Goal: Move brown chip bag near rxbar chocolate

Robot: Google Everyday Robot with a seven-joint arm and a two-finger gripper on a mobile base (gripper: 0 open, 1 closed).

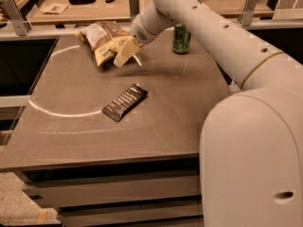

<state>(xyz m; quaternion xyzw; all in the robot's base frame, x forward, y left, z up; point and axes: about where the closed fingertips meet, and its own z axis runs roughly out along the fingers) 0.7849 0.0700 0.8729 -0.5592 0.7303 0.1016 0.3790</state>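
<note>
The brown chip bag (105, 39) lies crinkled at the far left of the dark table (85, 131), its white label patch turned to the left. The rxbar chocolate (125, 101), a slim dark bar with white lettering, lies flat near the table's middle, well in front of the bag. My gripper (124, 53) reaches in from the right and sits at the bag's right front edge, touching or overlapping it. Part of the bag is hidden behind the gripper.
A green can (181, 38) stands upright at the back, right of the gripper. My white arm (218, 37) crosses the right side of the table. A wooden bench (71, 8) with small items lies beyond the far edge.
</note>
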